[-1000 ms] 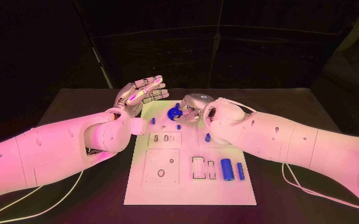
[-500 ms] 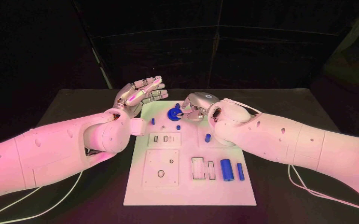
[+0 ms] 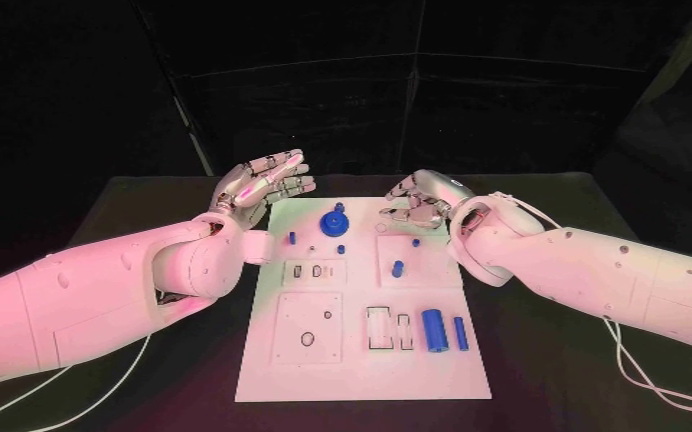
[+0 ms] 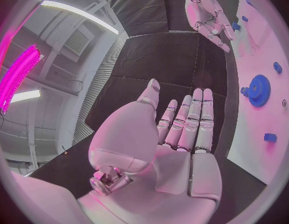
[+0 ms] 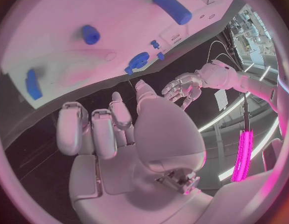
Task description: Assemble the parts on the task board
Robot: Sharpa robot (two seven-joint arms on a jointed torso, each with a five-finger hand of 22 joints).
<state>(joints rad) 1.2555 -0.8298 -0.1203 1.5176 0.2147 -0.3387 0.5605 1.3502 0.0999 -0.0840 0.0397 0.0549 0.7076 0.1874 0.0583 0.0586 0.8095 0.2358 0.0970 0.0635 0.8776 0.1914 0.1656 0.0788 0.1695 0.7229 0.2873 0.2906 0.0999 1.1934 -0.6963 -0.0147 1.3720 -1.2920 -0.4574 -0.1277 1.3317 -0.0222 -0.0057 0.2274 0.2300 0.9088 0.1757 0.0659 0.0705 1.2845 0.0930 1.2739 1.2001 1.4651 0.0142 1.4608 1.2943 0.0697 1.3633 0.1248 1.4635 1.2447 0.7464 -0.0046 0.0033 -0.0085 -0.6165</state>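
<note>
The white task board (image 3: 289, 367) lies in the middle of the table. A blue gear (image 3: 335, 222) sits on its far part, also seen in the left wrist view (image 4: 259, 90) and the right wrist view (image 5: 138, 61). My right hand (image 3: 421, 202) hovers just right of the gear, apart from it, with loosely bent fingers (image 5: 101, 132) holding nothing. My left hand (image 3: 264, 184) is raised over the board's far left corner, palm sideways, with its fingers (image 4: 191, 117) spread and nothing in them. A thick blue cylinder (image 3: 433, 329) and a slimmer one (image 3: 460, 331) lie at the board's near right.
Small blue pegs stand on the board near the gear (image 3: 293, 237), (image 3: 342, 248) and toward the right (image 3: 397, 268), (image 3: 415, 243). Rectangular slots (image 3: 379, 324) and a plate with an oval hole (image 3: 306, 338) take up the near half. Black table (image 3: 144, 212) surrounds the board.
My right hand has let go of the blue gear and drawn back to the right; the gear stays on the board. My left hand has barely moved.
</note>
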